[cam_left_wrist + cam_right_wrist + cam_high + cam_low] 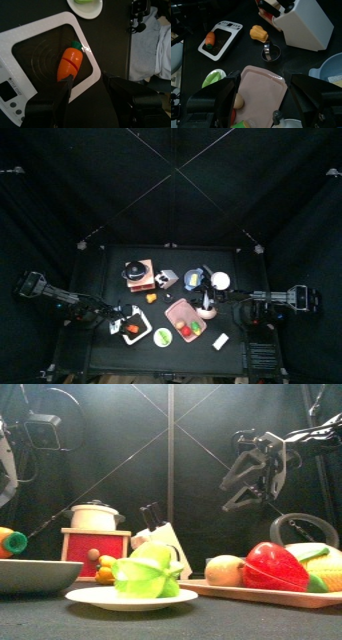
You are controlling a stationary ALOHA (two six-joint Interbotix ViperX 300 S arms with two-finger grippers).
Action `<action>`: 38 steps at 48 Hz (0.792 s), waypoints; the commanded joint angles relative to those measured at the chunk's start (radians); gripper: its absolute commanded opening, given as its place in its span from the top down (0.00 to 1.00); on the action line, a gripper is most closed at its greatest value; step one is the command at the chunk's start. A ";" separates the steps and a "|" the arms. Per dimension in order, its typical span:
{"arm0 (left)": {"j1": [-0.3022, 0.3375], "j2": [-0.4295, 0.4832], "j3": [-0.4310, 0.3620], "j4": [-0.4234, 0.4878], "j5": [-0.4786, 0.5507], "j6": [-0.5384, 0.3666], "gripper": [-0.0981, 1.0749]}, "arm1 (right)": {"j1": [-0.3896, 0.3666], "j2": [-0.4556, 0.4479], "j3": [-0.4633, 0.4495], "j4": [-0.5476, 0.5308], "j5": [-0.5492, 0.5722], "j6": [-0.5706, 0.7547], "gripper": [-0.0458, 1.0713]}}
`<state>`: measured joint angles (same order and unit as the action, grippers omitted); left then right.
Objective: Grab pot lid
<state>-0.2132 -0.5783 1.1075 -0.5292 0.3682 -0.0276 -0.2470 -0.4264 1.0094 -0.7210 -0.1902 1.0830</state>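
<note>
Enclosure: black curtains [80, 178] on all sides, hanging in soft folds, matte and unlit. Thin pale cords or seams [174, 173] cross overhead, meeting above the table's far side in the top view; the same lines rise as a vertical and two diagonals behind the scene in the front view.
Furniture: one small black table [120, 258], square, dark matte top, pale fittings at its far corners.
Beyond the curtains: in the left wrist view, a strip of pale cloth or surface [163, 45], unclear.
Light: dim overall.
</note>
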 commanded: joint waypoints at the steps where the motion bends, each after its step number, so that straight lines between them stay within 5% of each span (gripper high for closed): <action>1: 0.044 -0.037 -0.048 0.054 -0.003 0.002 0.18 | 0.002 -0.006 -0.014 0.006 -0.008 -0.002 0.08; 12: 0.275 -0.146 -0.152 0.275 -0.005 0.002 0.18 | 0.000 -0.005 -0.015 0.003 -0.008 -0.003 0.08; 24: 0.571 -0.163 -0.258 0.471 -0.008 0.000 0.18 | -0.005 -0.005 -0.015 0.002 -0.008 -0.003 0.08; 38: 0.796 -0.161 -0.219 0.560 -0.130 0.005 0.18 | -0.006 -0.005 -0.017 -0.005 -0.008 -0.005 0.08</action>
<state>0.5384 -0.7394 0.8805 0.0123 0.2945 -0.0245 -0.2485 -0.4234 1.0109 -0.7240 -0.1902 1.0799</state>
